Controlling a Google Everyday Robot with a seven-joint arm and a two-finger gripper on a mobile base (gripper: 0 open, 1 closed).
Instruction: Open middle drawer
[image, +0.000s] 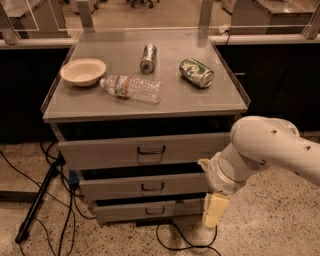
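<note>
**Gripper off the handle, middle drawer not yet pulled**

Nearest to me, the gripper (215, 211) hangs low at the right front corner of the cabinet, pointing down toward the floor under the white arm (265, 150). It is fully open. It holds nothing that I can see.

The middle drawer (115, 189) sits to the left of the gripper and a little above it, and its right end is just beside the wrist. Its small dark loop handle (152, 187) is well to the left of the gripper and nothing is touching it. My judgement is that the task is at the approach. The reach to the handle, the grasp and the pull all remain.

The bottom drawer (125, 212) lies level with the gripper, to its left. The top drawer (105, 152) is up and to the left. A dark gap shows above each front, but I see nothing of what the drawers hold.

Farther off and higher, the cabinet top (170, 102) carries a clear water bottle (131, 87) lying on its side, and beside it a cream bowl (83, 71) that looks empty. Behind them lie a silver can (148, 58) and a green can (196, 72), both on their sides.
</note>
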